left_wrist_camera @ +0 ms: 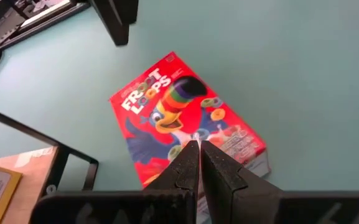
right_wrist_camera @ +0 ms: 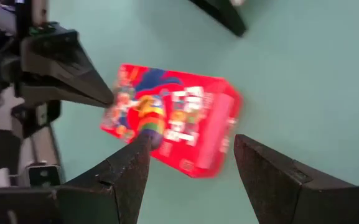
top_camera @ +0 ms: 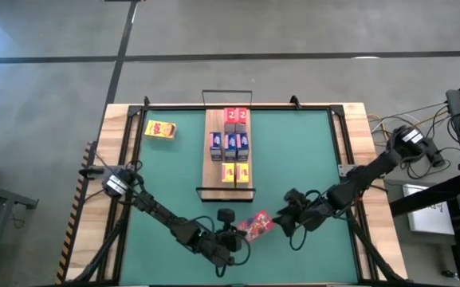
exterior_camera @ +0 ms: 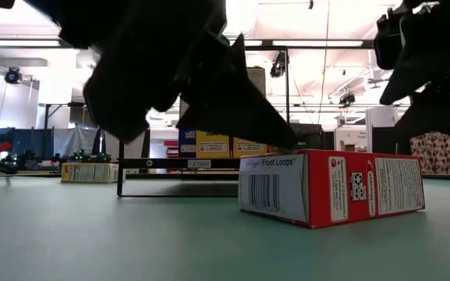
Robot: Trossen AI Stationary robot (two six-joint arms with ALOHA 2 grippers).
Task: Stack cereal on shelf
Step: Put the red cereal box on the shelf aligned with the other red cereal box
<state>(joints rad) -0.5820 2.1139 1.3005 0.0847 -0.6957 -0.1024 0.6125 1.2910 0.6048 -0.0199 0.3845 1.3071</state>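
Froot Loops box (top_camera: 255,226), the red one, lies flat on the green mat (top_camera: 309,159) near the front edge of the table, between my two grippers. My left gripper (left_wrist_camera: 199,163) hangs just over it with the fingers pinched together on nothing, their tips over the printed face beside the toucan; in the low view that gripper is the dark wedge whose point comes down at the box's top edge (exterior_camera: 287,144). My right gripper (right_wrist_camera: 191,155) is on the other side of the same box with its fingers about half open and empty, the box showing in the gap between them, and I cannot tell whether either finger touches the cardboard. From above, the left arm runs in from the left side of the table and the right arm from the right, so both meet at the box in front of the shelf (top_camera: 212,171). That shelf, a long light-wood board with a thin black wire frame at its ends, sits in the middle of the mat behind the box and well apart from it. On it stand two red boxes (top_camera: 235,116) at the far end, three blue boxes (top_camera: 230,145) in a row across the middle, and two yellow boxes (top_camera: 235,172) nearer me. One more yellow box (top_camera: 160,130) lies by itself on the mat toward the far left corner, away from the shelf.
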